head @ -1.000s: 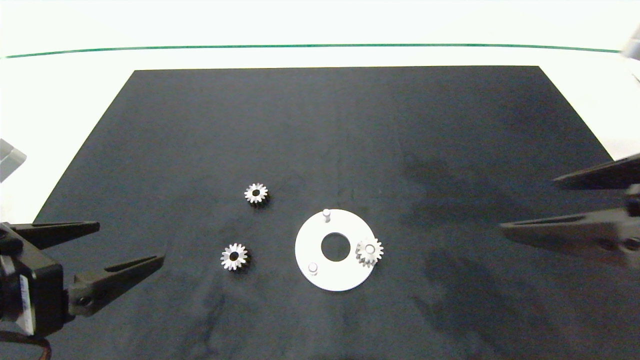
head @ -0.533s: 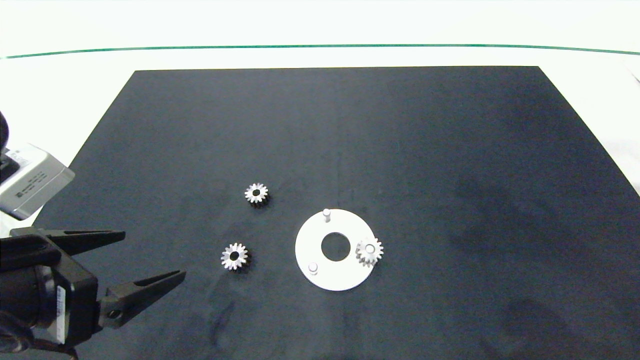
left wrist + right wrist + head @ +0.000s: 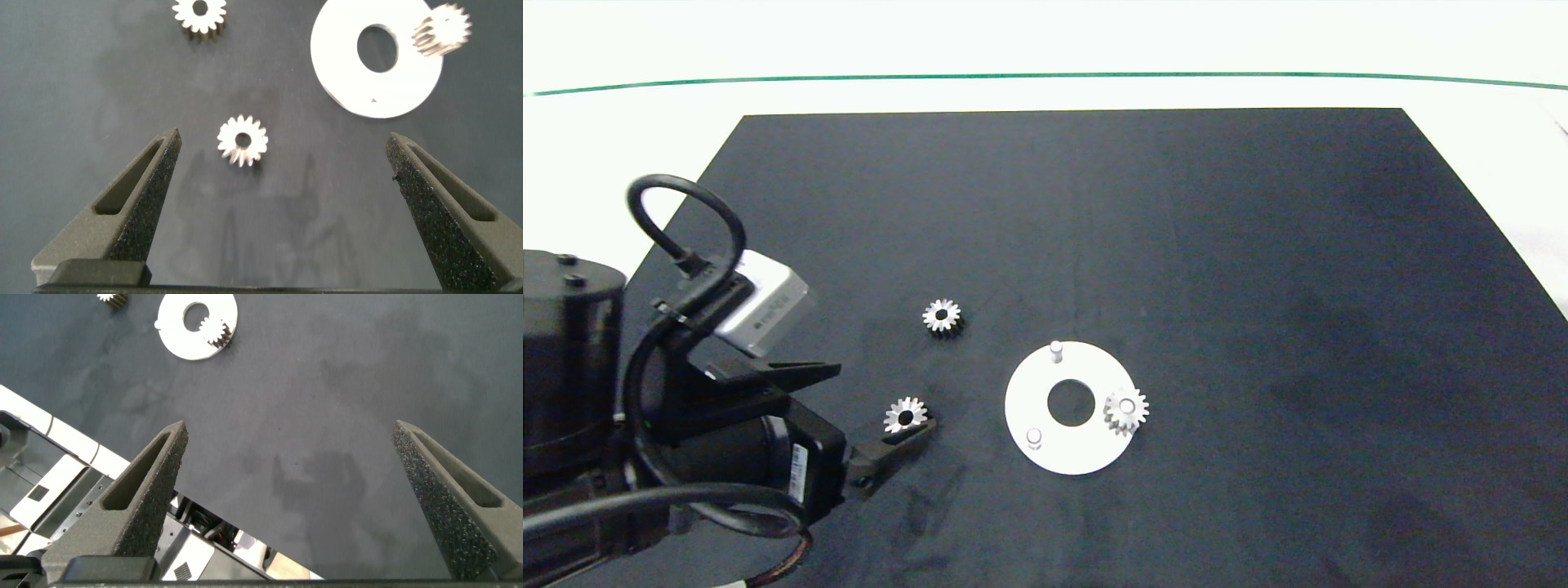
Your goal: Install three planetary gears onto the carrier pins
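Three silver planetary gears show in the head view. One gear [image 3: 1126, 407] sits on a carrier pin at the right side of the white disc [image 3: 1025, 400]. Two carrier pins [image 3: 1056, 349] [image 3: 1034, 438] stand bare. Two loose gears lie flat on the black mat to the left, the far one [image 3: 942, 315] and the near one [image 3: 905, 415]. My left gripper [image 3: 886, 396] is open and still well above the table, coming down toward the near gear. In the left wrist view that gear [image 3: 243, 140] lies between the open left gripper's [image 3: 284, 139] fingers, untouched. My right gripper [image 3: 290, 429] is open and holds nothing, far from the disc [image 3: 176, 339].
The black mat [image 3: 1258, 245] covers most of the white table, with a green line [image 3: 1045, 75] across the far side. In the right wrist view the mat's edge and a metal frame [image 3: 73, 506] below the table show.
My left arm has swung in from the left edge toward the near loose gear. My right gripper has pulled back out of the head view. The gears and disc have not moved.
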`<action>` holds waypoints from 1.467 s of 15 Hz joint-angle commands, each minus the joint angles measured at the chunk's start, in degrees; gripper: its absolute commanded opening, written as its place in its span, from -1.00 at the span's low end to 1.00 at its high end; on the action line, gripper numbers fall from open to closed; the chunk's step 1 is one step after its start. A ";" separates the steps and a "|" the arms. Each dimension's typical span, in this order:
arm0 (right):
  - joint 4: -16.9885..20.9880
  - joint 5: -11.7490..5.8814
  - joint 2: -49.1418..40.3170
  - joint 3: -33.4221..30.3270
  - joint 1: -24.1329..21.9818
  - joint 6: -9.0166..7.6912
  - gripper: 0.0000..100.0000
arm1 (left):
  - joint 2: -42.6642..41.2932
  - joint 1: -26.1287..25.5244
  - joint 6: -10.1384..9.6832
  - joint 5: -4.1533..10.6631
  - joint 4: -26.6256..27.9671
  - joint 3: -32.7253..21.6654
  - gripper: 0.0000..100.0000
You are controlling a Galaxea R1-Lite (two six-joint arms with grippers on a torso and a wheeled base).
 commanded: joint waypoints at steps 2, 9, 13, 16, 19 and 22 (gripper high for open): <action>0.18 -0.14 0.23 0.24 0.01 0.02 1.00 | 7.66 -1.01 0.06 0.73 -1.57 1.35 1.00; 0.18 -0.14 -0.12 0.24 0.10 -0.06 1.00 | 15.66 -0.22 2.79 2.93 -3.42 -1.55 1.00; 0.18 -0.14 -0.65 0.24 0.19 -0.24 1.00 | 16.89 0.92 5.34 2.75 -6.14 -1.46 1.00; 0.18 -0.05 -1.18 0.24 0.19 -1.21 1.00 | 16.98 2.86 6.22 2.66 -6.14 -1.29 1.00; 0.18 0.04 -1.09 0.24 0.19 -1.21 1.00 | 16.80 3.12 6.30 2.57 -5.97 -1.20 1.00; 0.18 0.04 -1.00 0.32 0.19 -1.21 1.00 | 16.62 4.18 6.30 2.57 -5.79 -0.85 1.00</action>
